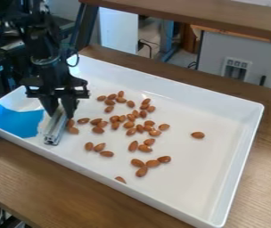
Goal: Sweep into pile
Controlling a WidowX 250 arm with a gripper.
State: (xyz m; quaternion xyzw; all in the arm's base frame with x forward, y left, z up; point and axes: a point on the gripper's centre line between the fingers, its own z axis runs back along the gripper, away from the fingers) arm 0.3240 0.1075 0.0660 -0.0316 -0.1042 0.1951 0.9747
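Observation:
My gripper (60, 109) hangs over the left part of the white tray (206, 187), its fingers shut on a short silver metal bar (56, 127) that rests low against the tray floor. Just right of the bar, a couple of almonds (72, 130) lie close to it. Many brown almonds (129, 124) are scattered over the tray's left and middle, loosely bunched near the centre. One almond (197, 135) lies apart to the right, and another almond (121, 179) is by the front wall.
A blue sheet (13, 120) lies over the tray's left end, left of the bar. Raised tray walls enclose the almonds. The tray stands on a brown wooden table (60, 191), with a wooden shelf edge (191, 13) across the top of the view.

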